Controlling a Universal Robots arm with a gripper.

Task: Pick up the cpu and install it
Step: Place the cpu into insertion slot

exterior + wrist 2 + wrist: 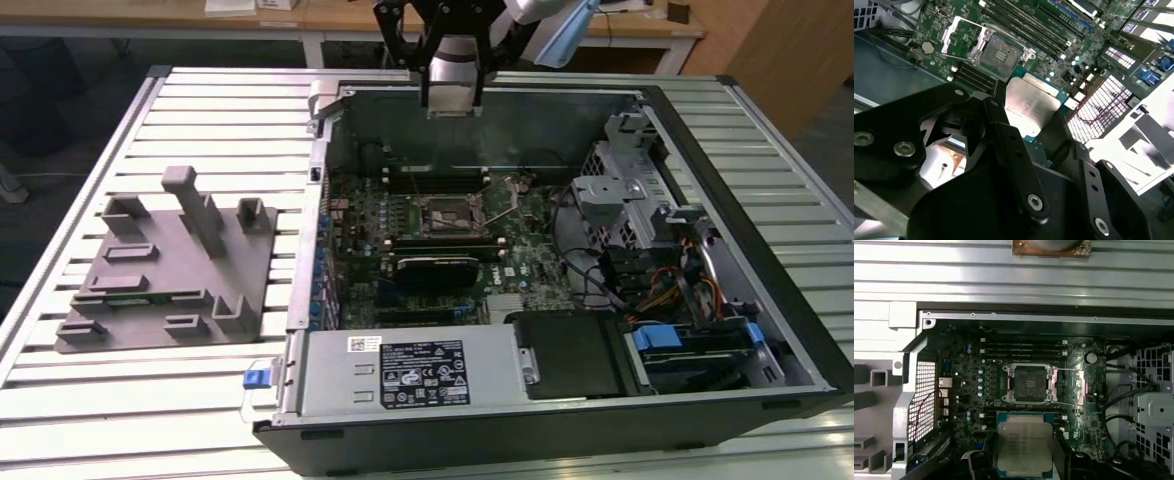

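Note:
The cpu (1025,446), a flat square chip with a pale silver top and a teal rim, sits between the dark fingers of my gripper (1024,462), which is shut on it. In the second wrist view the cpu (1031,106) hangs above the motherboard, a short way off the socket (999,52). That socket (1028,383) stands uncovered, its load plate (1069,386) swung aside. In the exterior view my gripper (451,100) hovers over the back wall of the open computer case, higher than the socket (445,212).
A grey plastic fixture (167,270) with upright posts stands on the slatted table at the exterior view's left. Inside the case are the power supply (400,370), a drive cage (627,190), cables and memory slots (1021,346). Metal case walls (318,150) ring the motherboard.

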